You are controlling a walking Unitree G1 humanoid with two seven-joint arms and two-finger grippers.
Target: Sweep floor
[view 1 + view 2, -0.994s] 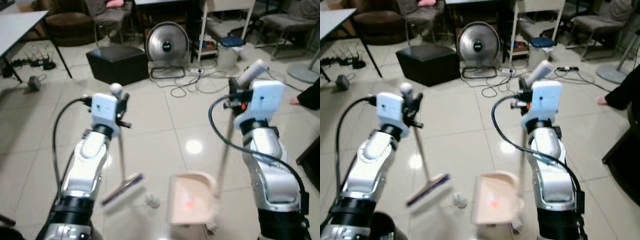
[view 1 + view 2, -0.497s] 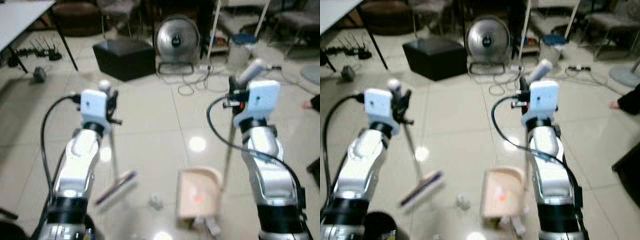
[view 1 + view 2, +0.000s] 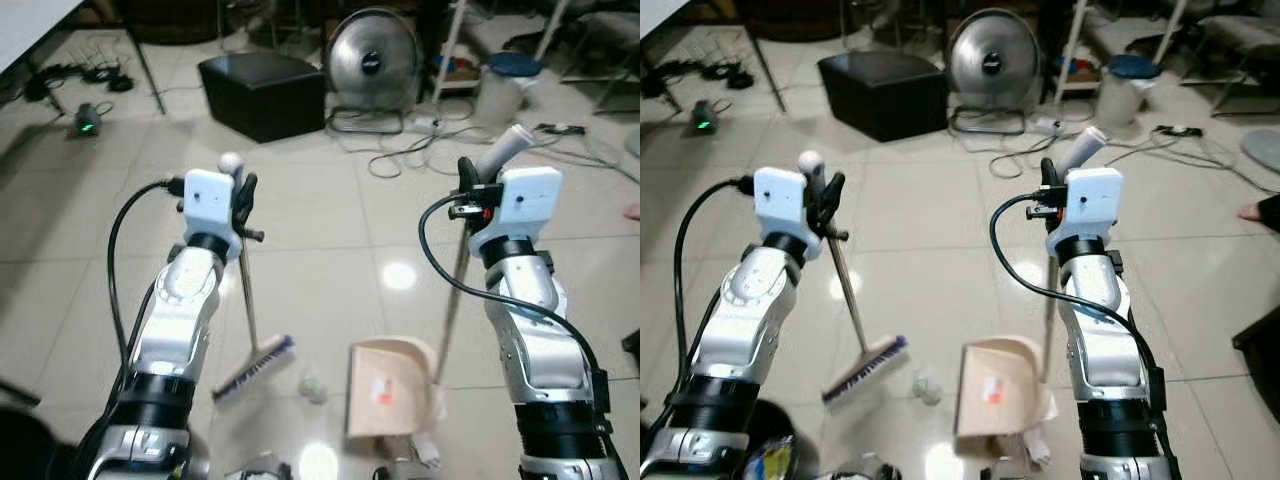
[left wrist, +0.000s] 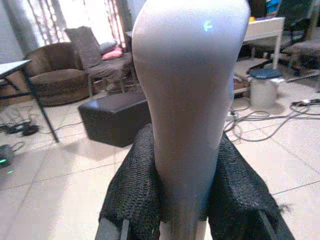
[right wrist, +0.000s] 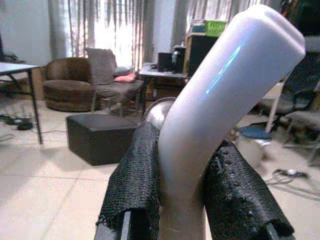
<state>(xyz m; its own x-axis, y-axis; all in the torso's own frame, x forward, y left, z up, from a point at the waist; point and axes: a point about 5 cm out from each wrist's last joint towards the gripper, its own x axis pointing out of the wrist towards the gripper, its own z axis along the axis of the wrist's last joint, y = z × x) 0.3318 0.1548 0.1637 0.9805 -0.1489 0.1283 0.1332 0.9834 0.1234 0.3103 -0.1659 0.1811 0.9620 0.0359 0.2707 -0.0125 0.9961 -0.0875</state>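
My left gripper (image 3: 241, 196) is shut on the top of a thin broom handle (image 3: 246, 300). The broom's purple-bristled head (image 3: 254, 368) rests on the tiled floor below it. A small crumpled ball of paper (image 3: 313, 386) lies between the broom head and a beige dustpan (image 3: 388, 388). My right gripper (image 3: 468, 185) is shut on the dustpan's long handle (image 3: 452, 295), whose white grip (image 5: 215, 110) sticks out above the black fingers (image 5: 136, 175). In the left wrist view the broom's grey grip (image 4: 187, 100) sits clamped between the black pads (image 4: 137, 185).
A black ottoman (image 3: 262, 92), a round fan (image 3: 372, 62), and loose cables (image 3: 420, 150) stand ahead on the floor. A white bin (image 3: 500, 85) is at the back right, table legs (image 3: 140, 60) at the back left. Litter (image 3: 262, 465) lies near my feet.
The camera has tilted and shifted, and the picture is sharper now. The broom head has swung right, closer to the paper ball. Both grips are unchanged.
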